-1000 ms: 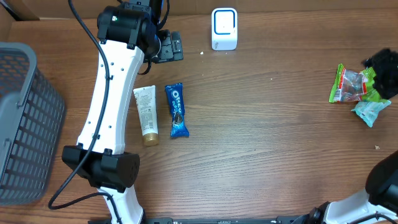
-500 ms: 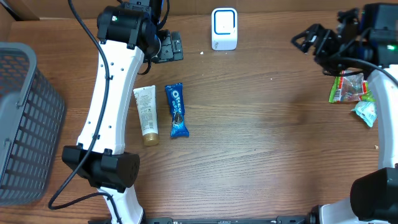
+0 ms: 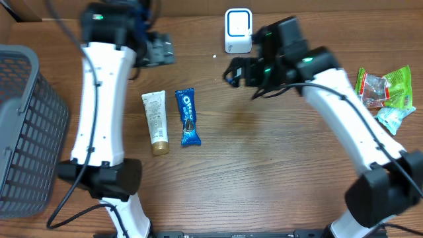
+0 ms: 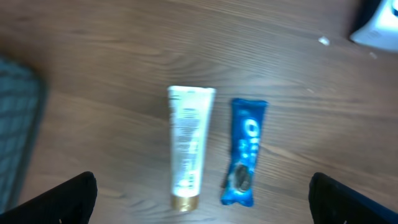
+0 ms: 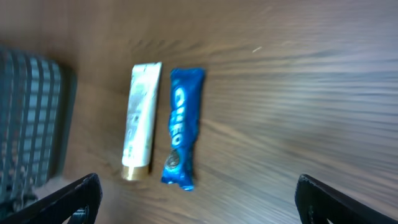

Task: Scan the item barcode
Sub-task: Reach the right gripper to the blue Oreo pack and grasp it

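Note:
A white tube with a gold cap (image 3: 155, 122) and a blue Oreo pack (image 3: 188, 117) lie side by side on the wooden table, left of centre. The white barcode scanner (image 3: 238, 30) stands at the back edge. High over the back left, my left gripper (image 3: 158, 49) is open and empty; its view looks down on the tube (image 4: 188, 146) and the Oreo pack (image 4: 246, 151). My right gripper (image 3: 241, 73) hovers open and empty just below the scanner, with the tube (image 5: 140, 121) and the Oreo pack (image 5: 183, 127) ahead of it, blurred.
A grey mesh basket (image 3: 26, 125) stands at the left edge of the table. Several crumpled snack bags (image 3: 383, 92) lie at the right edge. A cardboard box corner (image 3: 16, 10) shows at the back left.
My right arm has swung in from the right edge to just below the scanner. The left gripper has shifted a little to the left. The tube and Oreo pack have not moved.

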